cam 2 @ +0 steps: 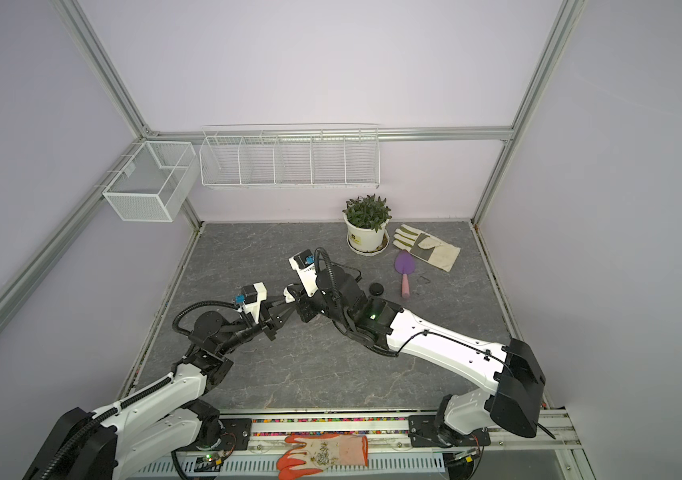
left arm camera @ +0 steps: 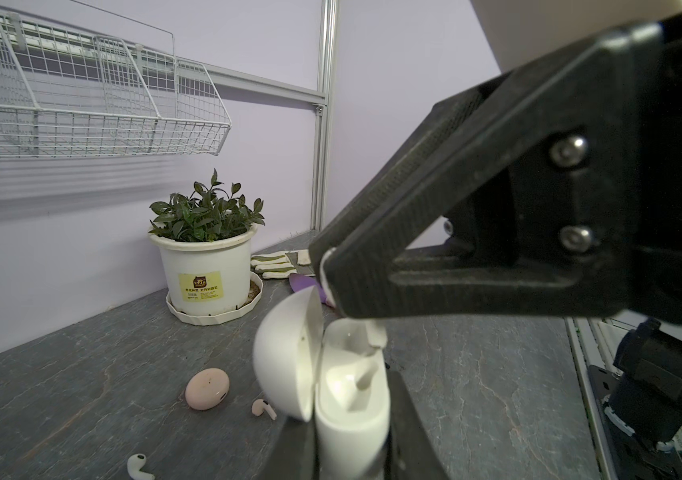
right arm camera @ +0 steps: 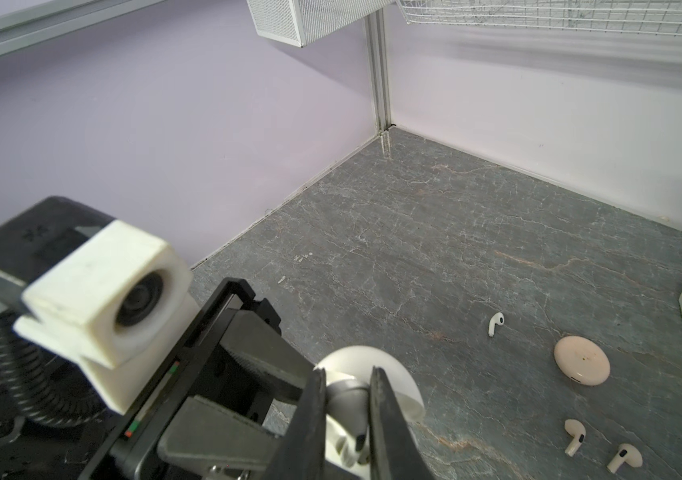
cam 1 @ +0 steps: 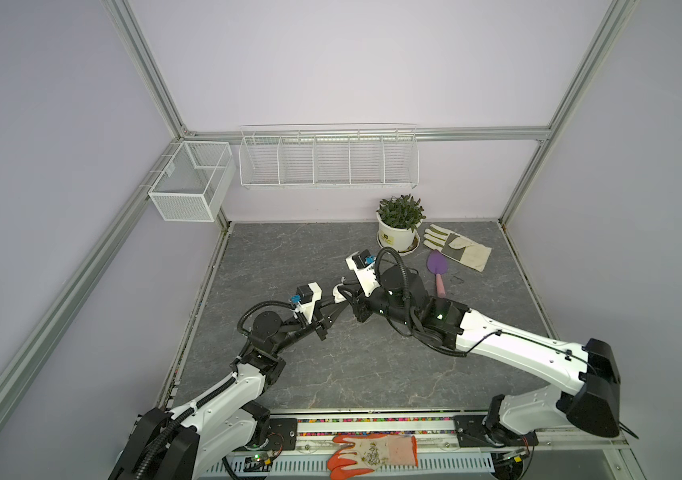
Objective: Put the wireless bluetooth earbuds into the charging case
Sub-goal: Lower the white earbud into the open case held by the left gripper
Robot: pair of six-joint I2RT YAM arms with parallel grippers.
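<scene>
Right wrist view: right gripper (right arm camera: 345, 374) pinches one whitish earbud (right arm camera: 349, 395) over one open white plastic case (left arm camera: 285, 361), clamped in left gripper (left arm camera: 349, 432); loose: one white earbud (right arm camera: 496, 323), two pinkish earbuds (right arm camera: 575, 438) (right arm camera: 624, 456), one pink puck case (right arm camera: 581, 360).

1. The white charging case (left arm camera: 352, 419) is being held upright over the middle of the bench (left arm camera: 82, 374). Its domed lid (left arm camera: 285, 357) is hanging open, and the left gripper (left arm camera: 345, 399) is clamping its body between its jaws.
2. The pinched white earbud (right arm camera: 347, 395) is sitting between the jaws of the right gripper (right arm camera: 347, 374), right at the open case's mouth.
3. The pink round case (right arm camera: 581, 360) is lying closed on the bench, farther back and right.
4. A pinkish earbud (right arm camera: 574, 440) and a second pinkish earbud (right arm camera: 624, 457) are lying near it.
5. The loose white earbud (right arm camera: 496, 323) is lying alone to its left.
6. The black round case (cam 2: 377, 288) is lying flat, well to the right of the white one.
</scene>
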